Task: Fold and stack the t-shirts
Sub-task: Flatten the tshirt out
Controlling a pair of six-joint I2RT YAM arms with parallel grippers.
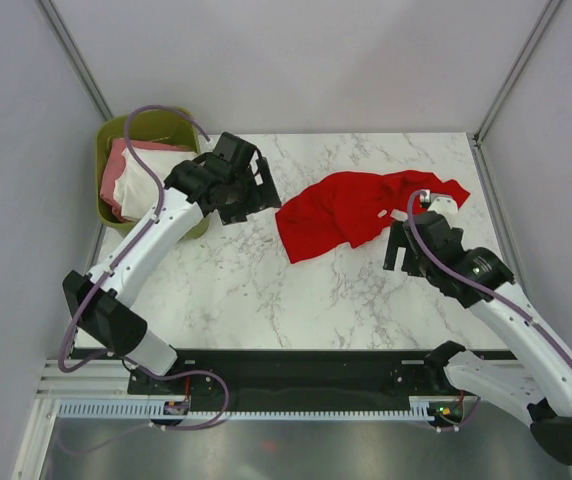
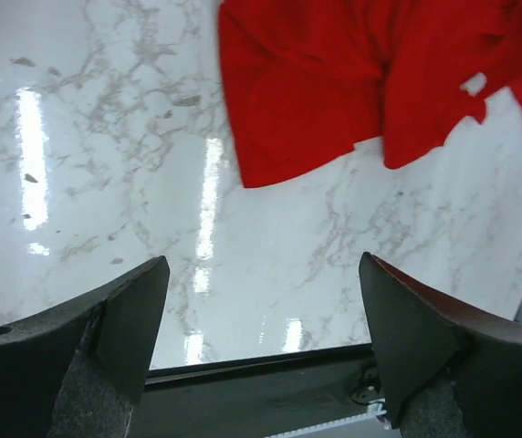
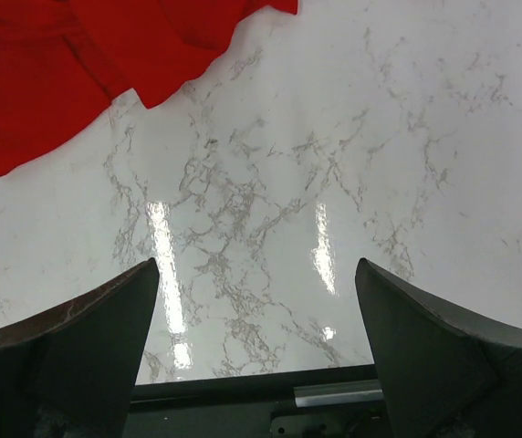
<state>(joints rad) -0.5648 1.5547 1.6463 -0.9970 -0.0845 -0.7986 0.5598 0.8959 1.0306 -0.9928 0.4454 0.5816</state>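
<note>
White-and-grey marble tabletop (image 1: 266, 300), plain pale walls on three sides.

Bright red cotton t-shirt (image 1: 351, 210): lies crumpled and unfolded on the far right part of the table, flat on the marble, not lifted. Long axis runs roughly along the table's width, slanting from its lower hem end toward mid-table up to the sleeve end near the far right corner. Folds and overlaps hide the true outline; which edge is hem and which is sleeve is partly a guess.

Right gripper (image 3: 256, 266): jaws spread wide, nothing between them. Its wrist view shows the red cloth ahead and off to the left of the jaws, bare marble directly under them. From above it sits at the shirt's right end, just beside the near edge of the cloth.

Left gripper (image 2: 263, 265): also spread wide and empty. Red cloth lies ahead and to its right; from above it is just off the shirt's left end, apart from it.

Judgement: each arm has one end of the long axis in reach; the right looks marginally closer.

Olive-green plastic bin (image 1: 116, 127) at the far left corner holds a white t-shirt (image 1: 146, 178) and a pink t-shirt (image 1: 116, 162), both bunched.
</note>
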